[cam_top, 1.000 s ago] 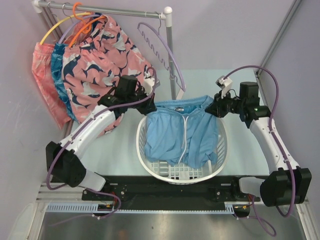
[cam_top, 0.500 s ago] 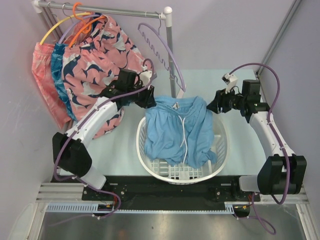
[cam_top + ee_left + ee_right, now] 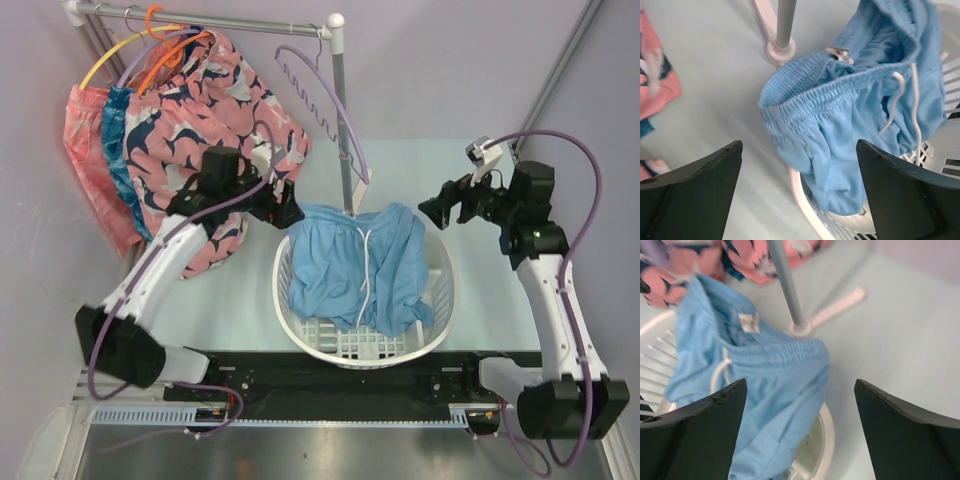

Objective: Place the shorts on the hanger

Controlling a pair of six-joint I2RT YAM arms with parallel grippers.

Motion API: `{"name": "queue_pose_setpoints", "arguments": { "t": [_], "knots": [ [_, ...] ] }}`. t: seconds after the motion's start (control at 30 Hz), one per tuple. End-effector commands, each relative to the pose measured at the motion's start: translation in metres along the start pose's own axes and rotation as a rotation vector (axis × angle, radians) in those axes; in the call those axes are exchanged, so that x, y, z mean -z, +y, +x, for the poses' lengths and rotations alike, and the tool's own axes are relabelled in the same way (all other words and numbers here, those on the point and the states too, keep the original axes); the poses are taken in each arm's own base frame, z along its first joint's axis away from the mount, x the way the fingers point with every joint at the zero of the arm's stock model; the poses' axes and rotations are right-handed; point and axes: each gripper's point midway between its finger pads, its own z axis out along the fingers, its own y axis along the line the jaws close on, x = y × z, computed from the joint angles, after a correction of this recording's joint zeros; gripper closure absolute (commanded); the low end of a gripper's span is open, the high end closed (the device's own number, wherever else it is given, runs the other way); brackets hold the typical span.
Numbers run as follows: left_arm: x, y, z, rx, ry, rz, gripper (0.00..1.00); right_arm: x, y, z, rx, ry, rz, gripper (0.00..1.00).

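Note:
The light-blue shorts lie draped over the far rim of the white basket, waistband and white drawstring up. The lavender hanger hangs from the right end of the rack, above and behind the basket. My left gripper hovers at the shorts' left waistband corner, open, with nothing held. In the left wrist view the shorts lie below the gripper. My right gripper is open just right of the waistband. The right wrist view has the shorts beneath its gripper.
The rack's upright pole stands right behind the basket; its foot sits close to the waistband. Pink patterned shorts, teal shorts, an orange hanger and a yellow hanger hang at the left.
Both grippers have opened and let go of the shorts' waistband. Each arm has drawn outward and back. The shorts have sagged onto the basket.

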Motion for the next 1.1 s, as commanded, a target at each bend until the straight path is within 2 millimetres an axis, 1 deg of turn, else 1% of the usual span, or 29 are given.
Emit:
{"name": "queue_pose_setpoints", "arguments": {
  "t": [0.0,0.03,0.07,0.1,0.13,0.17,0.2,0.23,0.27,0.3,0.33,0.37,0.4,0.43,0.47,0.5,0.53,0.57,0.6,0.7,0.73,0.8,0.83,0.87,0.9,0.93,0.97,1.0,1.07],
  "knots": [
    [0.062,-0.031,-0.042,-0.163,-0.222,0.033,0.0,0.035,0.049,-0.095,0.197,-0.277,-0.06,0.05],
    [0.074,-0.037,-0.045,-0.195,-0.253,0.032,0.0,0.036,0.062,-0.105,0.21,-0.302,-0.088,0.04],
    [0.079,-0.039,-0.046,-0.205,-0.266,0.028,0.0,0.035,0.069,-0.115,0.224,-0.328,-0.102,0.04],
    [0.082,-0.039,-0.047,-0.209,-0.274,0.021,0.0,0.033,0.071,-0.129,0.209,-0.345,-0.095,0.04],
    [0.087,-0.041,-0.049,-0.216,-0.285,0.014,0.0,0.027,0.087,-0.135,0.213,-0.349,-0.138,0.04],
    [0.091,-0.042,-0.05,-0.22,-0.293,0.01,0.0,0.021,0.092,-0.139,0.212,-0.349,-0.15,0.05],
    [0.094,-0.043,-0.052,-0.224,-0.3,0.001,0.0,0.022,0.095,-0.157,0.225,-0.381,-0.119,0.05],
    [0.096,-0.042,-0.052,-0.224,-0.304,-0.006,0.0,0.007,0.098,-0.158,0.221,-0.368,-0.123,0.05],
    [0.101,-0.044,-0.053,-0.228,-0.315,-0.01,0.0,0.0,0.114,-0.163,0.232,-0.374,-0.151,0.04],
    [0.102,-0.045,-0.054,-0.233,-0.322,-0.013,0.0,-0.006,0.115,-0.169,0.232,-0.381,-0.133,0.05],
    [0.103,-0.045,-0.053,-0.227,-0.324,-0.018,0.0,-0.016,0.118,-0.178,0.23,-0.386,-0.138,0.03],
    [0.105,-0.045,-0.054,-0.227,-0.328,-0.021,0.0,-0.02,0.128,-0.184,0.234,-0.403,-0.152,0.03],
    [0.107,-0.046,-0.054,-0.229,-0.334,-0.024,0.0,-0.027,0.124,-0.188,0.224,-0.406,-0.119,0.03],
    [0.108,-0.046,-0.053,-0.222,-0.335,-0.028,0.0,-0.036,0.124,-0.196,0.222,-0.412,-0.111,0.02],
    [0.108,-0.046,-0.053,-0.22,-0.337,-0.028,0.0,-0.044,0.123,-0.196,0.216,-0.401,-0.105,0.02],
    [0.11,-0.047,-0.053,-0.219,-0.341,-0.029,0.0,-0.049,0.125,-0.199,0.216,-0.403,-0.096,0.03],
    [0.11,-0.047,-0.052,-0.217,-0.34,-0.029,0.0,-0.05,0.127,-0.207,0.224,-0.415,-0.089,0.03],
    [0.11,-0.047,-0.051,-0.215,-0.339,-0.028,0.0,-0.064,0.125,-0.204,0.227,-0.396,-0.079,0.04],
    [0.109,-0.046,-0.051,-0.214,-0.339,-0.03,0.0,-0.07,0.13,-0.203,0.232,-0.389,-0.079,0.05],
    [0.11,-0.045,-0.051,-0.213,-0.343,-0.04,0.0,-0.09,0.134,-0.198,0.234,-0.366,-0.074,0.17],
    [0.109,-0.044,-0.05,-0.212,-0.342,-0.042,0.0,-0.094,0.14,-0.196,0.24,-0.36,-0.082,0.21],
    [0.11,-0.044,-0.051,-0.21,-0.343,-0.048,0.0,-0.105,0.137,-0.192,0.239,-0.351,-0.043,0.22],
    [0.111,-0.044,-0.052,-0.209,-0.346,-0.049,0.0,-0.109,0.139,-0.19,0.237,-0.35,-0.034,0.27],
    [0.112,-0.044,-0.052,-0.209,-0.347,-0.049,0.0,-0.112,0.136,-0.19,0.233,-0.352,-0.013,0.32],
    [0.112,-0.044,-0.052,-0.208,-0.346,-0.05,0.0,-0.115,0.134,-0.19,0.226,-0.352,0.0,0.43],
    [0.112,-0.045,-0.052,-0.211,-0.347,-0.049,0.0,-0.117,0.135,-0.192,0.221,-0.36,0.007,0.49],
    [0.113,-0.044,-0.052,-0.212,-0.347,-0.051,0.0,-0.118,0.135,-0.193,0.216,-0.363,0.009,0.52],
    [0.113,-0.044,-0.052,-0.213,-0.347,-0.054,0.0,-0.118,0.136,-0.196,0.214,-0.37,0.009,0.62],
    [0.114,-0.044,-0.053,-0.214,-0.35,-0.058,0.0,-0.118,0.138,-0.199,0.217,-0.382,0.013,0.74]
  ]
}}
